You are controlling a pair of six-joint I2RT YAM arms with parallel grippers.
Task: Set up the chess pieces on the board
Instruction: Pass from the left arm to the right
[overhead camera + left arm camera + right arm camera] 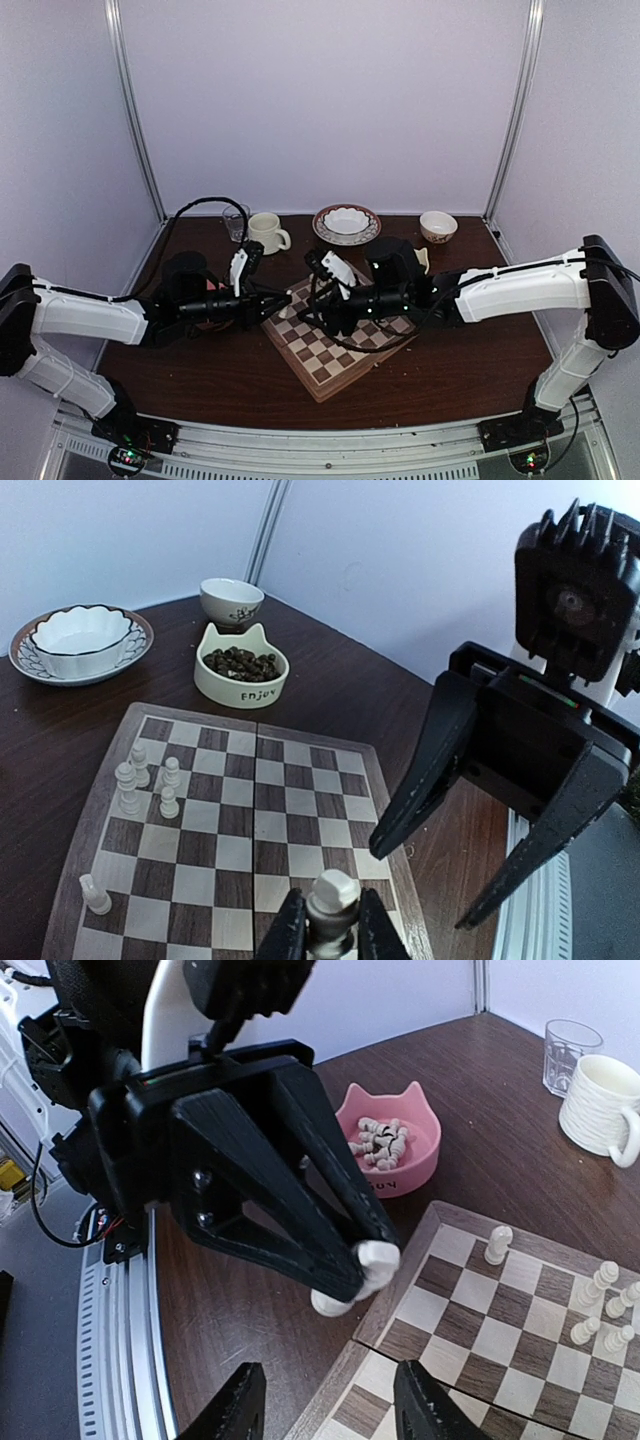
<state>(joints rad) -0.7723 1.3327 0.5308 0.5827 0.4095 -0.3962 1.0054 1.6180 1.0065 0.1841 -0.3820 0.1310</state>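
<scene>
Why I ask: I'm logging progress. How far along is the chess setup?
Done: five pale pieces stand on the board. In hand: the left gripper holds a sixth piece at the board's edge; the right gripper is open. Left: more pale pieces in the pink bowl, seemingly dark ones in the cream bowl.

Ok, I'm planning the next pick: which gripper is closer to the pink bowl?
Left. The left gripper, holding a chess piece, is at the board's edge near the pink bowl; the right gripper is farther off, over the board.
</scene>
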